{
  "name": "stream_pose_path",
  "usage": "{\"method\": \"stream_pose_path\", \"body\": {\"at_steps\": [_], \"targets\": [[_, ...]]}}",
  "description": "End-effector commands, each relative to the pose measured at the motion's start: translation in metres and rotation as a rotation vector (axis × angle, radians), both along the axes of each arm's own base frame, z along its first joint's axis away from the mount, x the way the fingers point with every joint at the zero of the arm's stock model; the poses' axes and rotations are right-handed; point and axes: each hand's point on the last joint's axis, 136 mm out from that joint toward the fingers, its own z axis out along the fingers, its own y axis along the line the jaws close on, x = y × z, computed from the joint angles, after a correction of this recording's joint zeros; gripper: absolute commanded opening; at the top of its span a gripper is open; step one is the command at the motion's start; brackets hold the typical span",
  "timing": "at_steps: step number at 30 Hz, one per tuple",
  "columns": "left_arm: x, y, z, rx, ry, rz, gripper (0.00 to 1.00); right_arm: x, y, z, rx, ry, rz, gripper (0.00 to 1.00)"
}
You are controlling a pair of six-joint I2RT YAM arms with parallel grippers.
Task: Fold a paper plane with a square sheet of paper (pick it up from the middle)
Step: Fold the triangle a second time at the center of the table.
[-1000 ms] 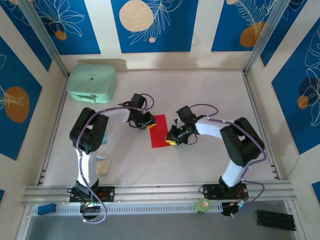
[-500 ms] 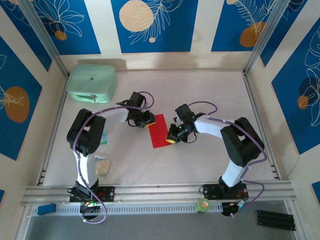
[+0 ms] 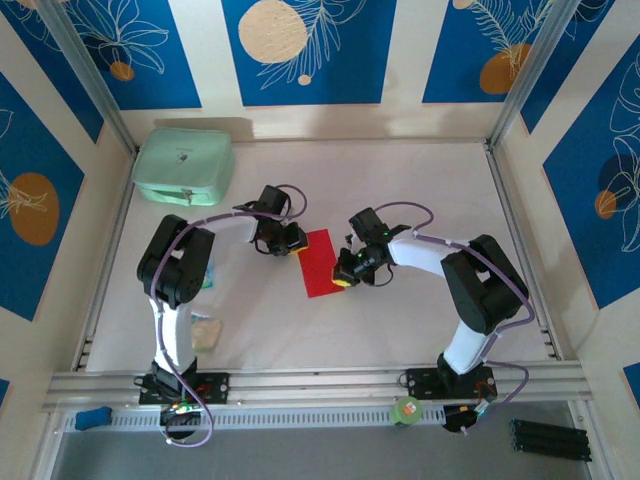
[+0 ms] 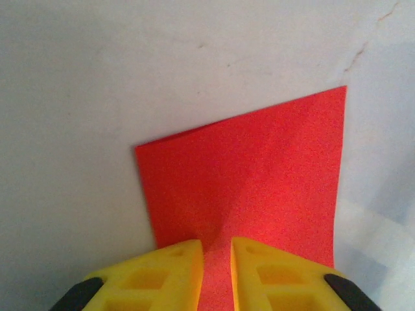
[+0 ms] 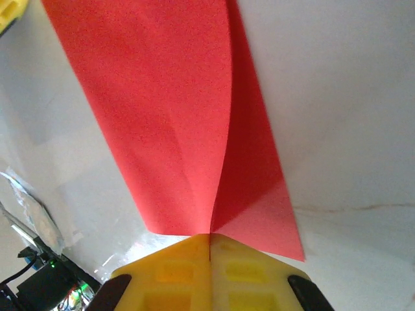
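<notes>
The red square sheet of paper lies mid-table, folded lengthwise into a narrow strip. In the right wrist view the sheet has one half lifted off the other along a crease. My right gripper is shut on the upper layer's loose corner at the near edge; from above it sits at the strip's right lower side. My left gripper stands over the sheet with its jaws a narrow gap apart, and a soft ridge of paper runs into the gap. From above it is at the strip's upper left. A paper plane is out of view.
A mint-green case sits at the back left. A small pale packet lies beside the left arm's base. Metal rails edge the table in front, and a green roll rests below them. Patterned walls close the sides.
My right gripper has closed on the upper layer's loose corner and stayed in place. The left gripper stays at the strip's upper left, its jaws a little narrower.
</notes>
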Motion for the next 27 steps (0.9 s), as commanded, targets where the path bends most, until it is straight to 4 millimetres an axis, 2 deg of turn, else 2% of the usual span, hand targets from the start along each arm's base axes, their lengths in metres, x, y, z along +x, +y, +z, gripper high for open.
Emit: {"method": "stream_pose_path", "body": {"at_steps": [1, 6, 14, 18, 27], "targets": [[-0.008, 0.012, -0.025, 0.059, 0.06, 0.022, 0.22, 0.011, 0.023, 0.025, 0.095, -0.101, 0.072, 0.0], [-0.011, 0.013, -0.03, 0.058, 0.071, 0.025, 0.21, 0.026, 0.043, 0.034, 0.133, -0.152, 0.103, 0.0], [-0.012, 0.011, -0.03, 0.051, 0.074, 0.023, 0.21, 0.047, 0.061, 0.024, 0.122, -0.157, 0.078, 0.0], [-0.013, 0.012, -0.03, 0.051, 0.075, 0.022, 0.21, 0.046, 0.064, 0.017, 0.09, -0.144, 0.088, 0.0], [-0.014, 0.012, -0.032, 0.048, 0.079, 0.022, 0.22, 0.038, 0.057, -0.002, 0.029, -0.095, 0.069, 0.0]]}}
